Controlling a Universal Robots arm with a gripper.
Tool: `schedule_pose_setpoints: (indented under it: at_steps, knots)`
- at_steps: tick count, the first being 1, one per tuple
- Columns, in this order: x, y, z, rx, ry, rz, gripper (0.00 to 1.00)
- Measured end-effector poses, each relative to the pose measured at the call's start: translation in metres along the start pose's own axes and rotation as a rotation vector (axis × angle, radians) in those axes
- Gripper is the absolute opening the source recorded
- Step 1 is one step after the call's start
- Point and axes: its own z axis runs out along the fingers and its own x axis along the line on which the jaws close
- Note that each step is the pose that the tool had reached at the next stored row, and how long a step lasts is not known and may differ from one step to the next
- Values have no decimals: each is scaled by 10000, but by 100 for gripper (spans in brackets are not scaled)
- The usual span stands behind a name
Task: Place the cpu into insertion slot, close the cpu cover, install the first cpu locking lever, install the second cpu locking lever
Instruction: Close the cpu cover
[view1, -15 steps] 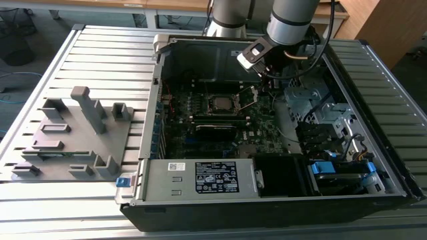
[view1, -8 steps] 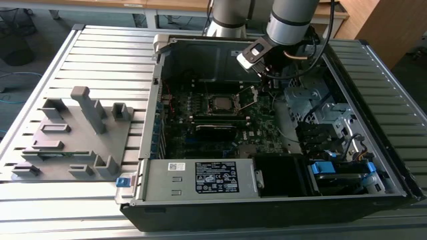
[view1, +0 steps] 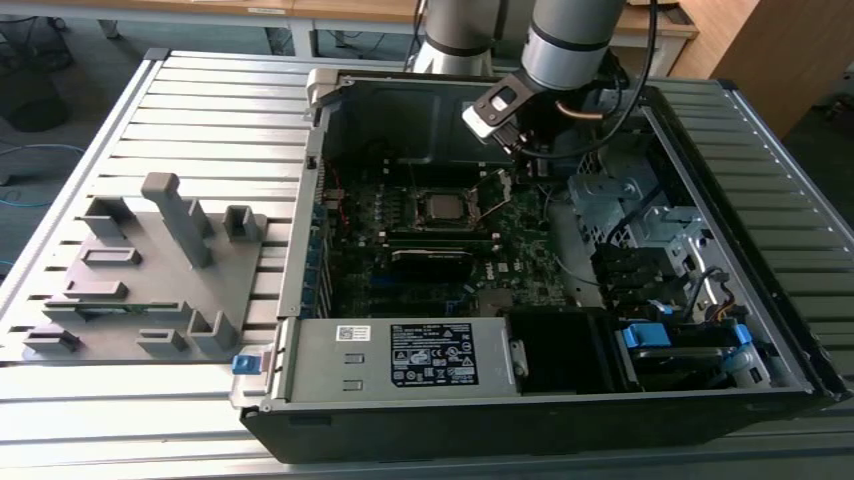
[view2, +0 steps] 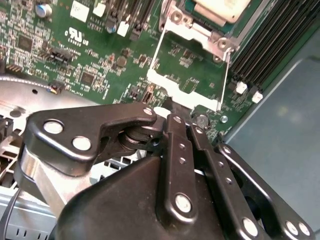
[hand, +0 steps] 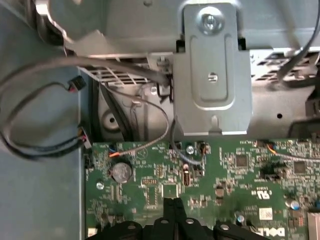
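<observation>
Cpu cover (view2: 184, 94), a thin silvery frame with a window, stands tipped open just ahead of the gripper (view2: 171, 108) in the second wrist view, and the green motherboard (view2: 90, 55) shows through its window. The gripper's fingers (hand: 166, 207) are pressed together with nothing between them. Their tips sit at the cover's free edge; whether they touch it I cannot tell. Past the cover's hinged end, the cpu (view2: 222, 6) lies pale face up in the insertion slot (view2: 174, 20), uncovered. Long black memory slots (view2: 270, 45) run beside the slot. In the exterior view, the arm (view1: 577, 40) reaches down into the open computer case (view1: 787, 250), which lies on a slatted metal table (view1: 214, 110). A grey fixture (view1: 147, 270) stands beside the case on the exterior view's left.
</observation>
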Motion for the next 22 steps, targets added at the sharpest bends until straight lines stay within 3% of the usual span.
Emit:
schedule_pose_setpoints:
  at_steps: [6,18,22]
  knots:
    - [-6,-119,-3,-38,2,-1,10]
    - [-22,-460,-10,-218,12,-8,10]
    - [-25,-524,-12,-247,12,-9,10]
